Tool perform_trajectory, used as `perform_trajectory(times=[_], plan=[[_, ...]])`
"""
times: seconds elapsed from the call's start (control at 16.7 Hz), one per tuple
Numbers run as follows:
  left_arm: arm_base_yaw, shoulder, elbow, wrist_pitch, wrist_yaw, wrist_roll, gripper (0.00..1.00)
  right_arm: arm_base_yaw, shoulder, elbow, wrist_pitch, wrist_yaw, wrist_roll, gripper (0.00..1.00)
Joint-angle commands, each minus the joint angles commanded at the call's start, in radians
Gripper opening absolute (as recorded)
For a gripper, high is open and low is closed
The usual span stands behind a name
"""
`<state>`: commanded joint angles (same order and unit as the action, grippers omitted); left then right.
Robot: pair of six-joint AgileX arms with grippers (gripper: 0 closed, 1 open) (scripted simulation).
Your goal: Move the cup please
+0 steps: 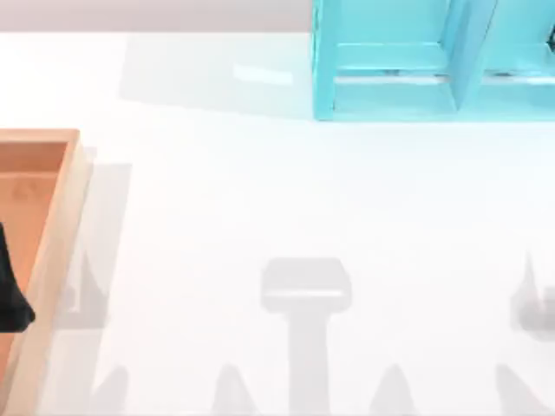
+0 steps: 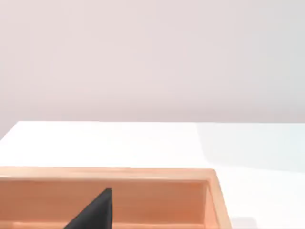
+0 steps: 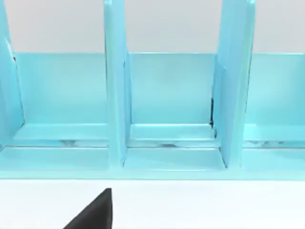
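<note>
The cup is out of view. My left gripper (image 1: 10, 299) is a black shape over the wooden tray (image 1: 61, 217) at the table's left edge. A black tip of it (image 2: 95, 212) shows in the left wrist view, above the tray's light wooden wall (image 2: 143, 174). A black tip of my right gripper (image 3: 95, 212) hangs over the white table in front of the cyan shelf (image 3: 171, 157). That shelf stands at the back right (image 1: 390, 95).
The cyan shelf has upright dividers (image 3: 114, 95) and open compartments facing the table. A thin dark sliver (image 3: 211, 112) sits behind one divider. The white table (image 1: 286, 199) stretches between tray and shelf, with grey shadows near its front edge.
</note>
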<state>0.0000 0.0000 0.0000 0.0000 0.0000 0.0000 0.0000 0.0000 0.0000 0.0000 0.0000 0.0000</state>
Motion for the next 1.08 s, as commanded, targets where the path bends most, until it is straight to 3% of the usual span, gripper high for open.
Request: perform_trajectory(times=[0.24,0.48,1.08], plan=[[0.000,0.000,0.000,0.000,0.000,0.000,1.00,-0.003,0.033,0.033,-0.032,0.001,-0.002,1.00],[0.000,0.000,0.000,0.000,0.000,0.000,1.00,-0.015,0.224,0.216,-0.205,0.001,-0.014,1.00],[0.000,0.000,0.000,0.000,0.000,0.000,1.00,-0.063,1.161,0.914,-0.919,-0.001,-0.057,1.00]])
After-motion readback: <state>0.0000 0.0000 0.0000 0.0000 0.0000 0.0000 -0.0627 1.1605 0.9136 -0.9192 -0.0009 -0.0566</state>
